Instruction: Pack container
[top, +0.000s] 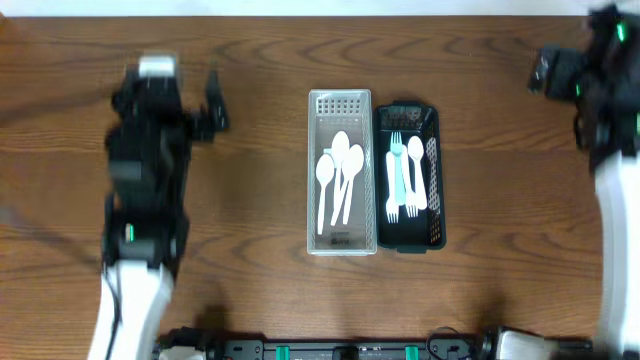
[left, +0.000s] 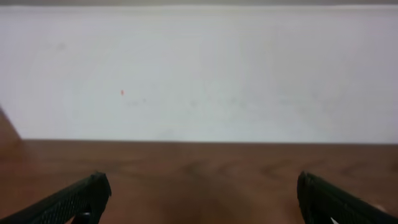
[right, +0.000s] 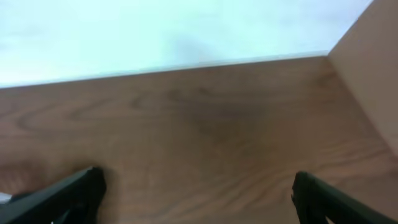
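1. Centrally, two long containers lie side by side on the bench (top: 250, 210), their long sides touching or nearly so.
2. One is a clear container (top: 340, 103), on the left in the overhead view, with a perforated end toward the far edge.
3. Inside it lie white spoons (top: 340, 146), bowls toward the far end and handles fanned and overlapping. At least three can be counted; the overlap hides any more.
4. The other is a black container (top: 437, 225) with lattice walls.
5. It holds one teal fork (top: 399, 170), at least one white fork (top: 392, 195) and one white spoon (top: 416, 152).
6. The left pincer (top: 213, 105) sits well apart from both containers, over bare wood, its jaws spread wide and holding nothing; its wrist view shows the two black fingers (left: 81, 199) at the frame's lower corners.
7. The right pincer (top: 550, 70), blurred at the far right corner, likewise stands wide and holds nothing.
8. Beyond the bench's far edge is a pale wall (left: 199, 74).
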